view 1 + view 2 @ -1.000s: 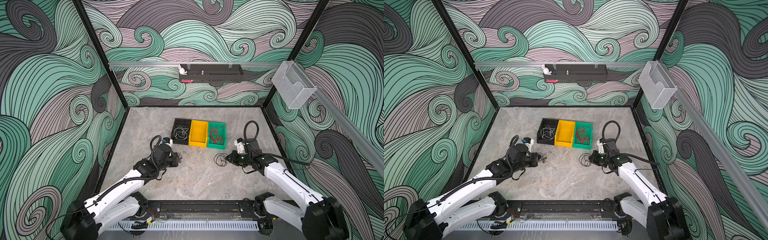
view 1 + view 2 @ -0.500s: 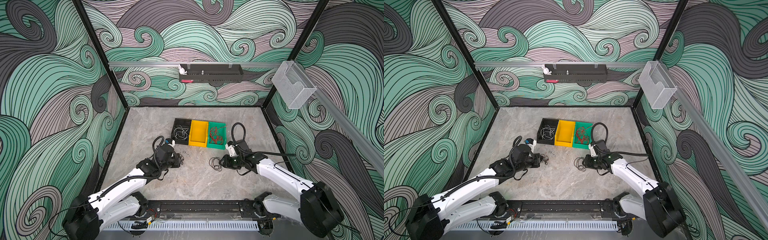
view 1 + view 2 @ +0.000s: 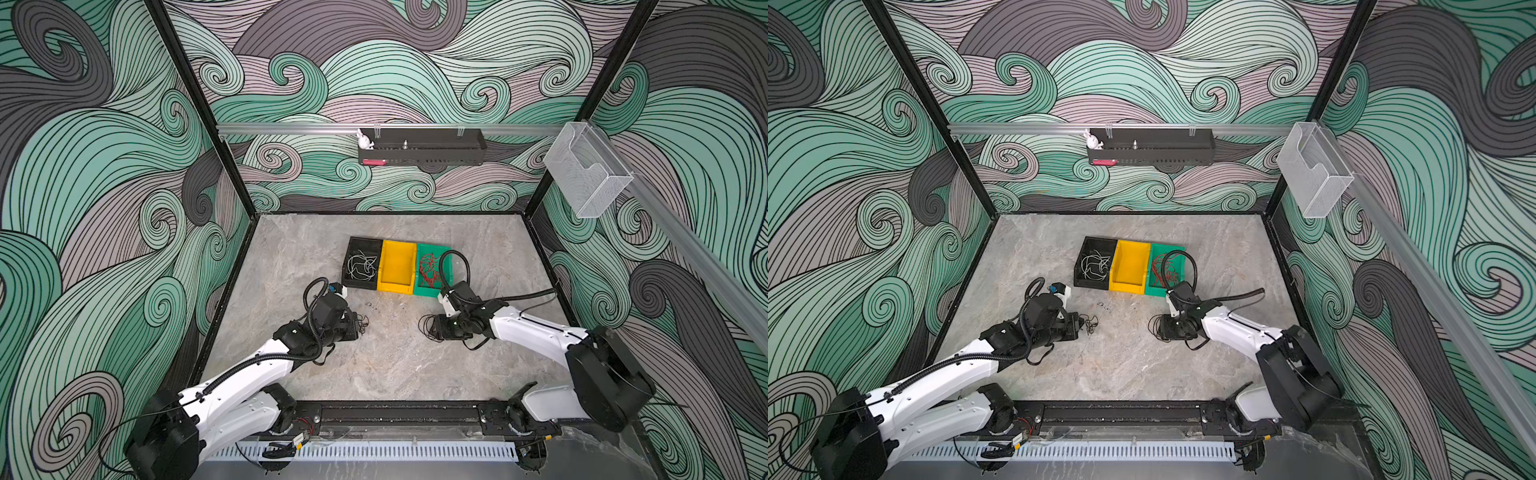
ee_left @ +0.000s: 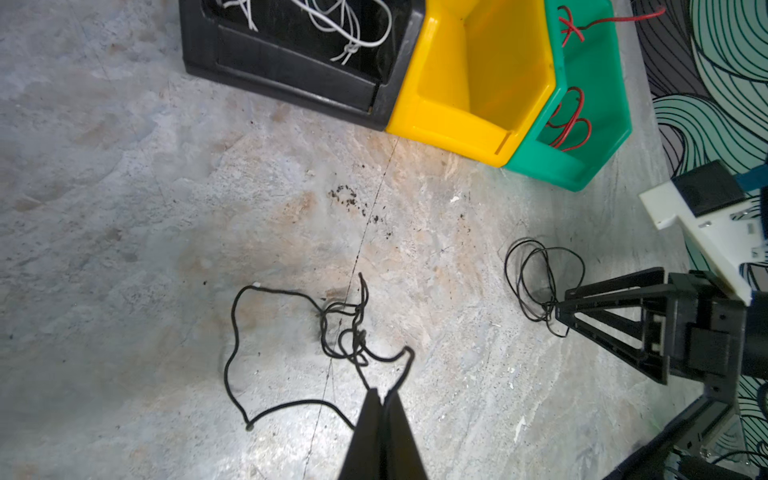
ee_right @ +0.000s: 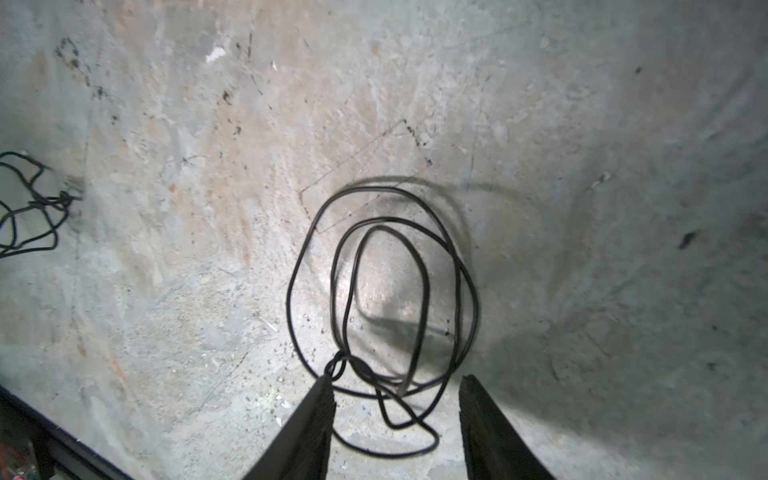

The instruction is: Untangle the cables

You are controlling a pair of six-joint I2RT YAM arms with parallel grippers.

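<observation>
My left gripper (image 4: 382, 392) is shut on a strand of a knotted black cable (image 4: 351, 332), which trails over the floor in loose loops; in both top views the gripper (image 3: 358, 326) (image 3: 1081, 326) sits left of centre. Low over the floor, my right gripper (image 5: 397, 380) (image 3: 434, 328) stands open. A coiled black cable (image 5: 425, 282) (image 3: 426, 326) lies there, its near loops between the fingers and its small knot beside one fingertip (image 5: 326, 384). White cables (image 4: 353, 25) lie in the black bin, red cables (image 4: 569, 124) in the green bin.
Three bins stand in a row behind the grippers: black bin (image 3: 357, 243), yellow bin (image 3: 399, 272) with nothing in it, green bin (image 3: 432, 293). The right arm's ribbed hose (image 3: 461, 259) arches over the green bin. Patterned walls enclose the floor on three sides.
My right gripper has opened and shifted left toward the middle; the black coil it carried now lies on the floor. The left gripper stays shut on its cable, barely moved.
</observation>
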